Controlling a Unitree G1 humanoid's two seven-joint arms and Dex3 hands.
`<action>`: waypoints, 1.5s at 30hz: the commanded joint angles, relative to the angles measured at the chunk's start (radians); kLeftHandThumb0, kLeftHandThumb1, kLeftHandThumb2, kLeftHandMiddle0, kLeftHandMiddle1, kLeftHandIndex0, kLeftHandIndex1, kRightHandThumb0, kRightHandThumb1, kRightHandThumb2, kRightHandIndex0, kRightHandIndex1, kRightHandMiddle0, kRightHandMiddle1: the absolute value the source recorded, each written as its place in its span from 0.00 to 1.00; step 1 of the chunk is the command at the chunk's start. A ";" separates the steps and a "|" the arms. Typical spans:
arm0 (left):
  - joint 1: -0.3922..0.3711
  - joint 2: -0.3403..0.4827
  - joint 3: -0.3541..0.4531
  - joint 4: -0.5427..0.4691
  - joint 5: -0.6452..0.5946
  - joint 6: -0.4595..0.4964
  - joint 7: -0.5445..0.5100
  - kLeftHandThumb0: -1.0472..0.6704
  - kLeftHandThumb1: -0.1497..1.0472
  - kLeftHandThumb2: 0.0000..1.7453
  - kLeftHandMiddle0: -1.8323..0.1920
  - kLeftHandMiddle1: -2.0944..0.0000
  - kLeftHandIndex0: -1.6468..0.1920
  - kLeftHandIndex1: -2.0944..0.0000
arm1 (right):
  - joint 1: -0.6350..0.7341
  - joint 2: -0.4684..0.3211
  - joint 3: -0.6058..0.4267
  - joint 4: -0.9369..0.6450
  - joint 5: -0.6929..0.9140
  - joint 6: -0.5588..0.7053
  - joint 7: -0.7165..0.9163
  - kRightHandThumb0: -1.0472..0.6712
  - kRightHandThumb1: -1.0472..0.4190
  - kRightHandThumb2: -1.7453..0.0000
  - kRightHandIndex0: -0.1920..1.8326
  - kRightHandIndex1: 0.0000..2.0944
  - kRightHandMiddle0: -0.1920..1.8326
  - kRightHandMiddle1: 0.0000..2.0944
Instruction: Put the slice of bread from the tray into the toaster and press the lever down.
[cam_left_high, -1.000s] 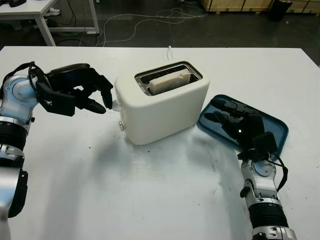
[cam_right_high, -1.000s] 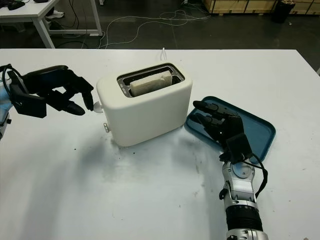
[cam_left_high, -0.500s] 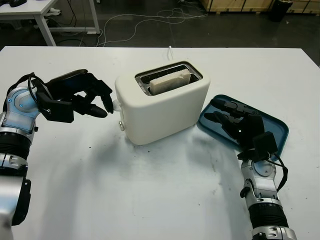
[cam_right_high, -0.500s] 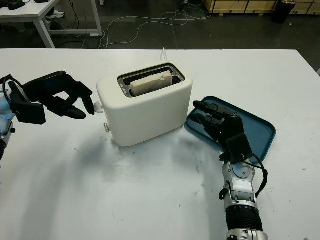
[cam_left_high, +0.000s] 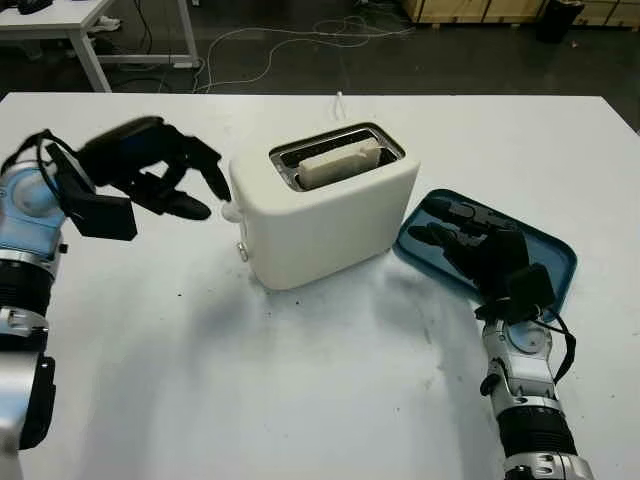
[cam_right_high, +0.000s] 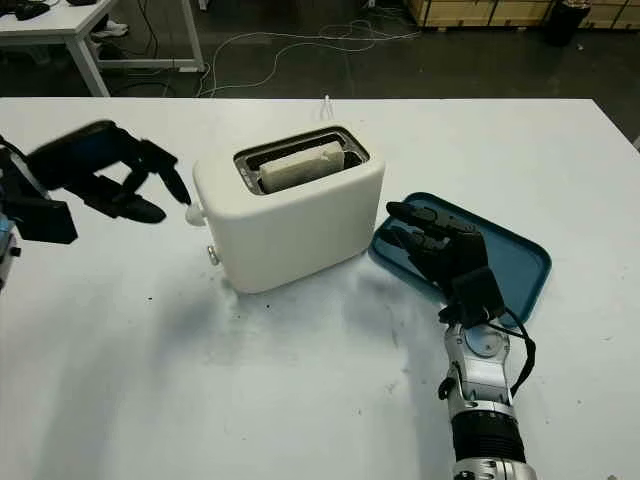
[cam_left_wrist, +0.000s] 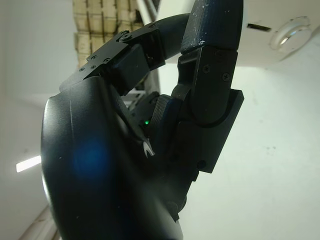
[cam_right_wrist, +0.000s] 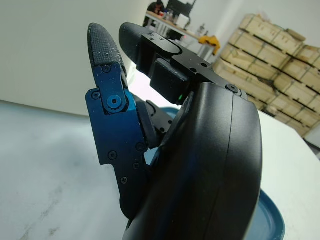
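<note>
On the white table, centre: one cream toaster, rounded plastic shell, single long slot on top. Slice of bread stands on edge in the slot, pale, top edge level with the rim, so not yet lowered. Bread judged light, soft and easily crushed; needs no further handling. Lever, a small white knob on the toaster's end face, sits high in its travel. Likely stiff and sprung, and smooth enough to slip; best pressed from directly above with one fingertip. Toaster looks light and may slide or tip under the push.

Left hand: empty, fingers curled, tips just beside the lever; contact cannot be told.

Right hand: open, empty, over the teal tray.
</note>
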 joint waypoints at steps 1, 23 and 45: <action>0.019 -0.002 -0.001 0.009 0.015 -0.027 0.022 0.00 0.89 0.21 0.34 0.17 0.48 0.57 | 0.011 0.008 0.000 -0.009 0.022 0.014 0.003 0.27 0.09 0.96 0.68 0.03 0.63 0.00; 0.030 -0.019 -0.077 0.127 0.185 -0.141 0.213 0.00 0.89 0.24 0.33 0.17 0.56 0.44 | 0.011 0.006 -0.005 -0.005 0.024 0.014 0.006 0.26 0.09 0.97 0.67 0.04 0.62 0.00; 0.114 -0.035 -0.143 0.186 0.311 -0.191 0.383 0.00 0.89 0.22 0.34 0.17 0.52 0.50 | 0.010 0.000 -0.005 0.004 0.015 -0.006 0.003 0.26 0.09 0.95 0.67 0.04 0.62 0.00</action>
